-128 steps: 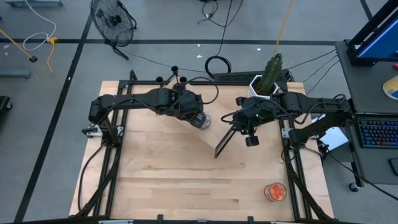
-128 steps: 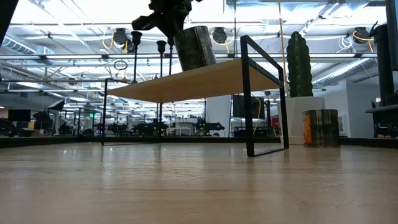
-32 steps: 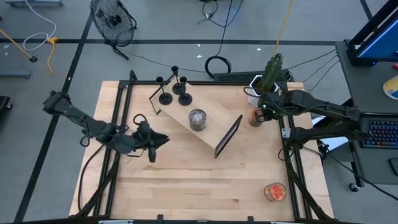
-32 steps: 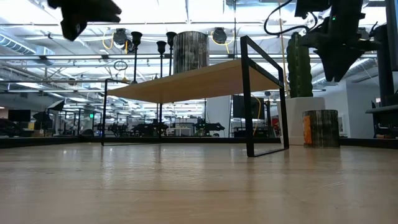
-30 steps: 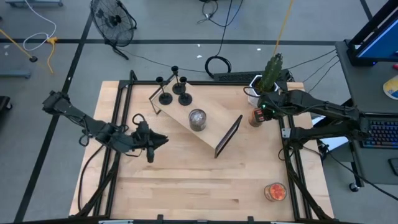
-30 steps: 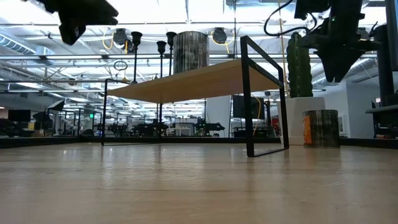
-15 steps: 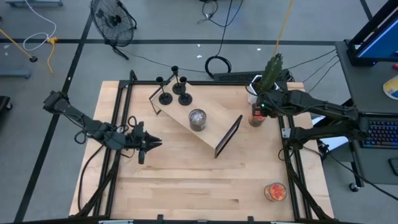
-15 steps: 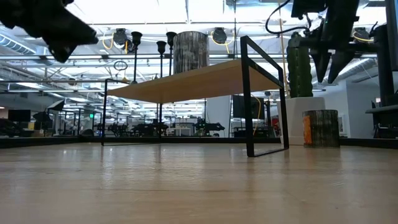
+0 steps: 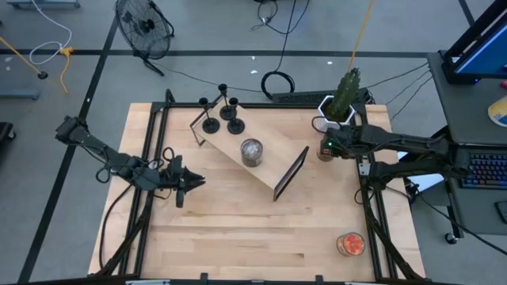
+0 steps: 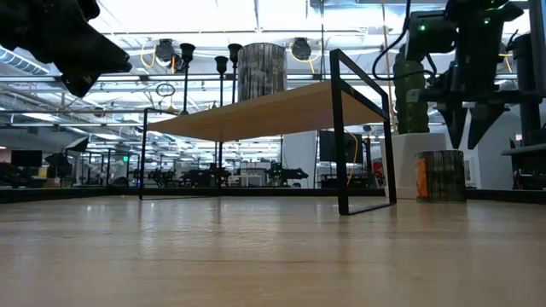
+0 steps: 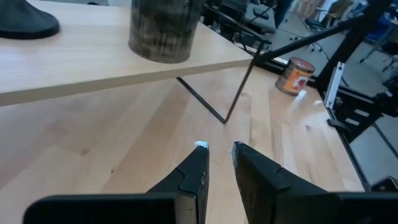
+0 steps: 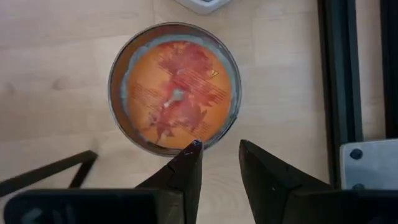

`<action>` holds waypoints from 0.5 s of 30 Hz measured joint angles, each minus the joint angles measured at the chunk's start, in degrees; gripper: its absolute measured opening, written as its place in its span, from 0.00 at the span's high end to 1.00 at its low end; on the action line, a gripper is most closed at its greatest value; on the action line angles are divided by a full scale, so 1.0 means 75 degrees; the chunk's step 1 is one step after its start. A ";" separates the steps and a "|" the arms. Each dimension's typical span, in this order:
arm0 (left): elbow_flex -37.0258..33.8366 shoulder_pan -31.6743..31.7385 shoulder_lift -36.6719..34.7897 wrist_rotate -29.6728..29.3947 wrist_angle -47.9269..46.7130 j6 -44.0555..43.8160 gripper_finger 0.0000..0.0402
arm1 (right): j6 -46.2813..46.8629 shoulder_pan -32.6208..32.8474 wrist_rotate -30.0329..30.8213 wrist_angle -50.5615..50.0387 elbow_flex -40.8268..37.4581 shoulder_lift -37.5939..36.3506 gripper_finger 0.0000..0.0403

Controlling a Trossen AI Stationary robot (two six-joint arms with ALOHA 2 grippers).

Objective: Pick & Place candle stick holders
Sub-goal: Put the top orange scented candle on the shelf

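The three small black metal candle stick holders [image 9: 221, 111] stand together on the far left end of the slanted light-wood shelf with a thin black metal frame [image 9: 273, 169], at about 11 o'clock from the middle of the wooden table [image 9: 238, 237] in the high view. In the low view they show as thin upright stems with tiny cups [image 10: 209, 64] above the shelf board. Just beside them, toward 4 o'clock along the shelf, stands a grey streaked cylindrical candle jar [image 9: 251, 150].

The left gripper [image 9: 188, 182] hangs over the table's left side, at about 9 o'clock from the shelf's middle and well apart from the holders. Its two dark fingers [image 11: 189, 180] are nearly closed, with only a narrow slit between them, and they hold and touch nothing.

The right gripper [image 9: 326, 147] is at the table's far right, about 3 o'clock from the shelf, pointing straight down over a round metal tin with an orange-red top [image 12: 175, 93]. Its fingers [image 12: 268, 177] stand narrowly apart, empty, above the tin's near rim; whether they touch it cannot be told. In the low view the gripper [image 10: 473, 128] hangs just over the tin [image 10: 440, 176], apart from it.

A green cactus in a white pot [image 9: 343, 96] stands just beyond, at 12 o'clock from the tin.
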 joint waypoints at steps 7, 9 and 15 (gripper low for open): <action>0.0000 0.0000 0.0000 -0.0465 0.0000 -0.0062 0.81 | 0.0511 -0.0078 0.0488 0.0039 -0.0070 -0.0038 0.74; 0.0000 0.0001 0.0000 -0.0566 -0.0019 -0.0091 0.81 | 0.0490 -0.0155 0.0557 0.0038 -0.0070 -0.0038 0.74; 0.0000 0.0000 0.0003 -0.0566 -0.0244 -0.0208 0.81 | 0.0483 -0.0485 0.0726 0.0070 -0.0090 -0.0038 0.74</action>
